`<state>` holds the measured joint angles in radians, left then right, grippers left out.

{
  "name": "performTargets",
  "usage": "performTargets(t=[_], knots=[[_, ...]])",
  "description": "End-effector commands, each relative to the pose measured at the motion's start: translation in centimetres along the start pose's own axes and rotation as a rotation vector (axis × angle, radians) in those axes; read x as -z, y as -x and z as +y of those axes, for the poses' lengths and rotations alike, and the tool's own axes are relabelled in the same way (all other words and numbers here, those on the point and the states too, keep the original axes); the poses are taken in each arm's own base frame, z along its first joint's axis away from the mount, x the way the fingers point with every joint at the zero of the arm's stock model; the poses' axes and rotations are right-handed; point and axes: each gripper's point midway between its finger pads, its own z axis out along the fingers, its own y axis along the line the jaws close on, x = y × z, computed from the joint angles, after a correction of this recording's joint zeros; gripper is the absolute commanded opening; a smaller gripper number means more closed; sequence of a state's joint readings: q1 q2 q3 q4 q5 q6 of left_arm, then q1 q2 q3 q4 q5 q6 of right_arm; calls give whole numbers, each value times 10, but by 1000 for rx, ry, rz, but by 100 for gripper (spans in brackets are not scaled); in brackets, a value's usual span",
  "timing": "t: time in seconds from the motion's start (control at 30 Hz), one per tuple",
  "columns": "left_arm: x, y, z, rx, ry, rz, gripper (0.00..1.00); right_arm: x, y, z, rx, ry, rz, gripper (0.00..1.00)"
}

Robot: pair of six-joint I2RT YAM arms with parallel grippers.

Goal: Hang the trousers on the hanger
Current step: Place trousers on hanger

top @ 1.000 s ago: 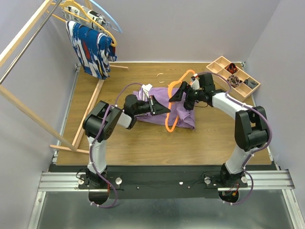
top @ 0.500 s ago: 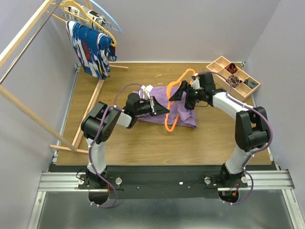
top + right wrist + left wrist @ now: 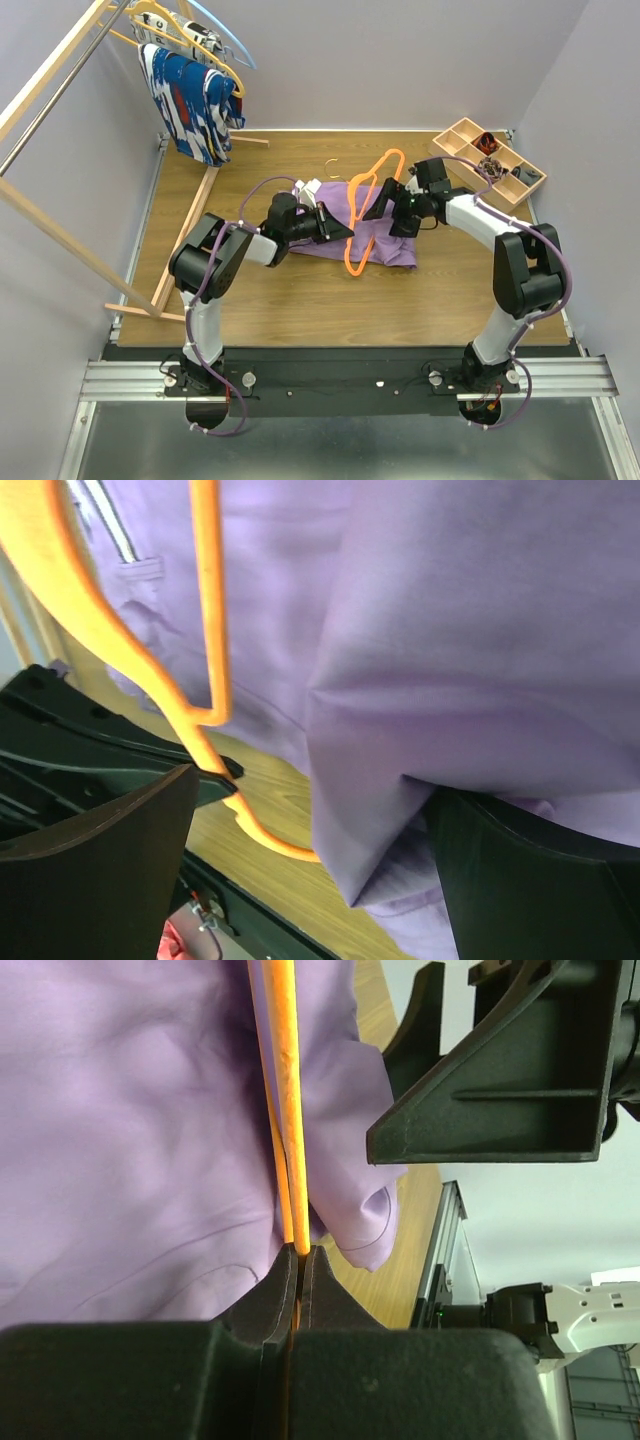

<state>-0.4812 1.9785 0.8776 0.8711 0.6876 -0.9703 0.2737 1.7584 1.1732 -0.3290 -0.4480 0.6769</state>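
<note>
Opening fully — the right gripper [image 3: 388,205] is at the trousers [image 3: 387,243], left gripper [image 3: 300,1256] clamped on the hanger [image 3: 287,1080] — draping probably needs another pull.

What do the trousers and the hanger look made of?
The trousers: soft matte lilac fabric, maybe cotton knit; it folds and creases loosely. The hanger: thin bright orange bar, smooth with slight sheen, probably moulded plastic.
</note>
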Motion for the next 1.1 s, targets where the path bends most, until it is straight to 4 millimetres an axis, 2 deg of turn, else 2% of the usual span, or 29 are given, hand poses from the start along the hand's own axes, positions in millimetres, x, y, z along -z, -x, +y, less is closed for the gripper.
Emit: performTargets(t=[0.0,0.2,0.3,0.5,0.7,0.8,0.9,0.93,1.07], knots=[[-2,27,-21,-93,-17,-70,0,15,3,-5,33,-68,-33,100],[-4,28,-18,-91,0,-67,0,29,0,11,37,-24,-19,100],[-4,29,-17,-95,10,-66,0,34,-1,8,34,-47,-27,100],[-6,30,-17,-104,18,-61,0,44,-1,-7,26,-137,-57,98],[-8,29,-19,-107,24,-52,0,56,16,-25,-15,-181,-114,91],[-8,30,-21,-112,28,-49,0,55,19,-14,23,-129,-92,88],[-8,29,-21,-111,38,-45,0,60,30,10,75,-39,-105,85],[-8,28,-20,-108,46,-42,0,61,36,24,99,11,-114,85],[-10,30,-22,-114,63,-40,0,59,48,47,129,86,-127,82]])
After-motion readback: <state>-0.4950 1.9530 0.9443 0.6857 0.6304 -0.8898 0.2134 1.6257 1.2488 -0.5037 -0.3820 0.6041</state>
